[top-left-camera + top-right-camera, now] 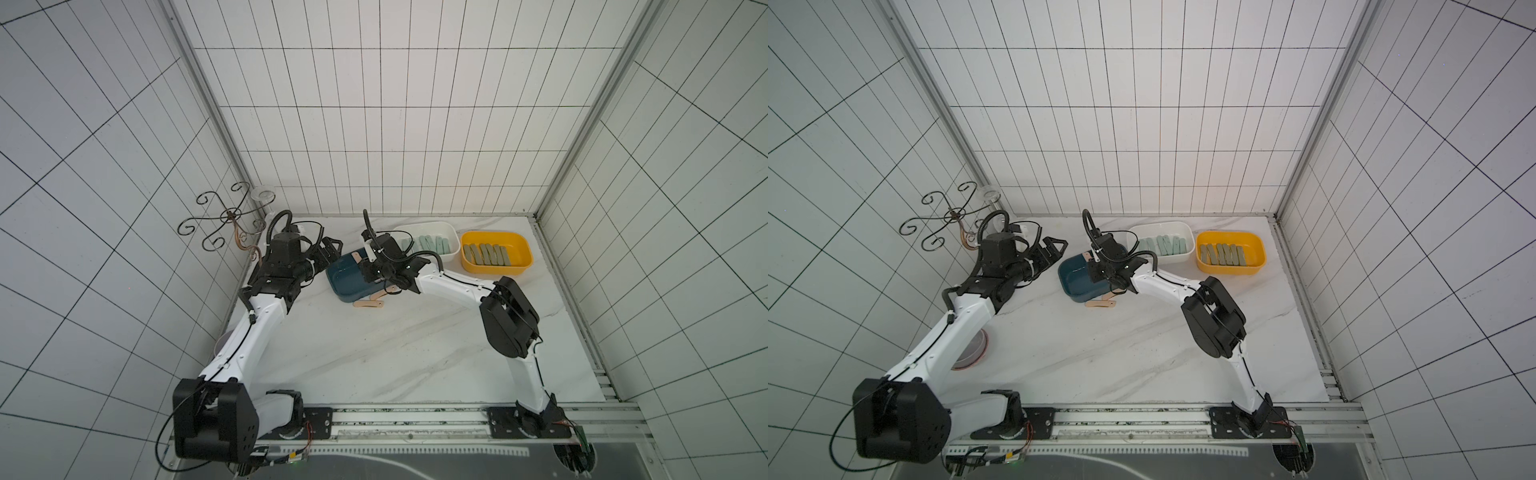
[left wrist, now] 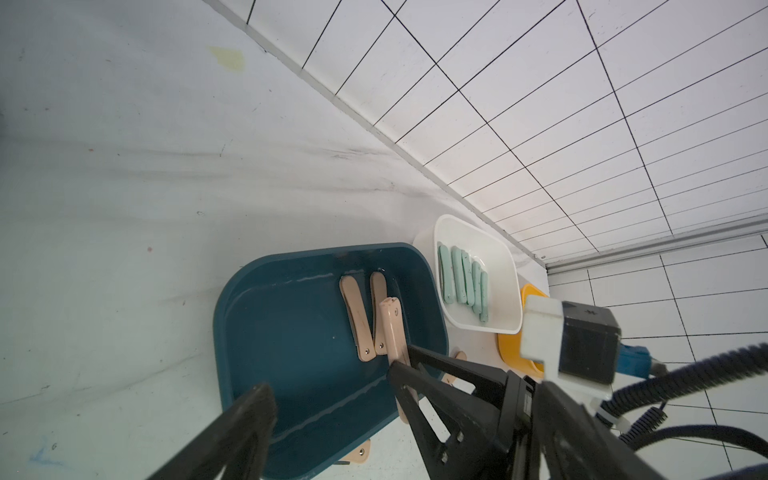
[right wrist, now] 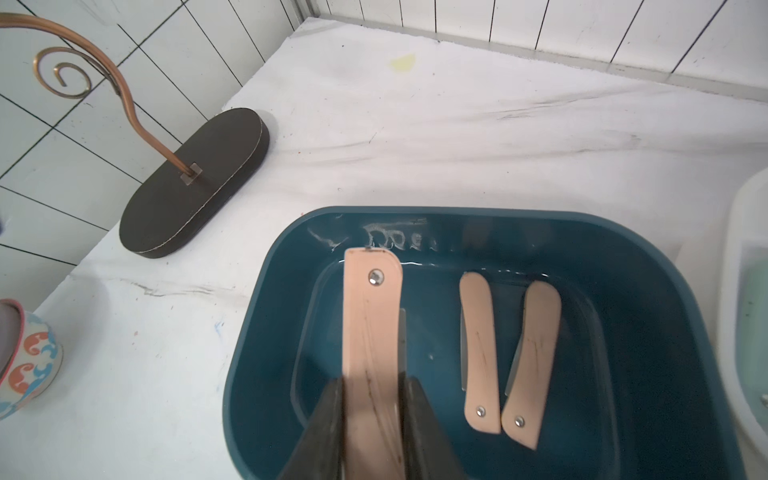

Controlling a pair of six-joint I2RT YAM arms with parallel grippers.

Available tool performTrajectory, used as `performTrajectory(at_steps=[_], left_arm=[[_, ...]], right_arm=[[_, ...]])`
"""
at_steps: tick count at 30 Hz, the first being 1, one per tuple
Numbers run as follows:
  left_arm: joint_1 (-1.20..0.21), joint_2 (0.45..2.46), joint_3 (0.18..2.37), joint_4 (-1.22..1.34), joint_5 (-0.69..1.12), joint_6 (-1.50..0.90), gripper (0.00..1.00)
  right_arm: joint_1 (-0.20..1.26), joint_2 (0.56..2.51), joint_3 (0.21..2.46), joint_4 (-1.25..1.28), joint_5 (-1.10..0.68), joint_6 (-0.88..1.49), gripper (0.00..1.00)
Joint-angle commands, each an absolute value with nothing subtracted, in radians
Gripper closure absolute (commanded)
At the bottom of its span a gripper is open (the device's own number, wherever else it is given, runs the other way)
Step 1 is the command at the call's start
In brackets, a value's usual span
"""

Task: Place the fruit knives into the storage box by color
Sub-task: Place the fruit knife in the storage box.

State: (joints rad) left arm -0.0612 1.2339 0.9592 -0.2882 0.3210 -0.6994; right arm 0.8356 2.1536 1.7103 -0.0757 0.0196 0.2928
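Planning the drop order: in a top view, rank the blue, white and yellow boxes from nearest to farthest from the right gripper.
1. Blue box, directly under the right gripper and its peach knife.
2. White box, next to its right.
3. Yellow box, at the row's right end.

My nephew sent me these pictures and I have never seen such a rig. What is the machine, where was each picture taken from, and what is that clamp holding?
These are two robot arms on a marble table, each ending in a two-finger gripper. Two pictures look down from overhead; the other two come from cameras on the arms' wrists. The right gripper is shut on a peach-pink folded fruit knife over a blue box, where two more peach knives lie. The left gripper is open, holding nothing. A white box holds mint-green knives, and a yellow box holds olive-grey knives. A loose peach knife lies on the table.
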Motion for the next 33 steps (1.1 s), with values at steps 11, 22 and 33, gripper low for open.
performTrajectory(at_steps=[11,22,33], left_arm=[[-0.04,1.242,0.993,-0.26,0.349,-0.687,0.03],[-0.033,1.24,0.989,-0.26,0.357,-0.681,0.03],[-0.029,1.244,0.989,-0.259,0.362,-0.68,0.03]], right_arm=[[0.823,2.349,1.956,-0.072,0.021,0.287,0.77],[0.805,2.415,1.971,-0.066,0.038,0.302,0.77],[0.786,2.451,1.988,-0.083,0.033,0.302,0.75]])
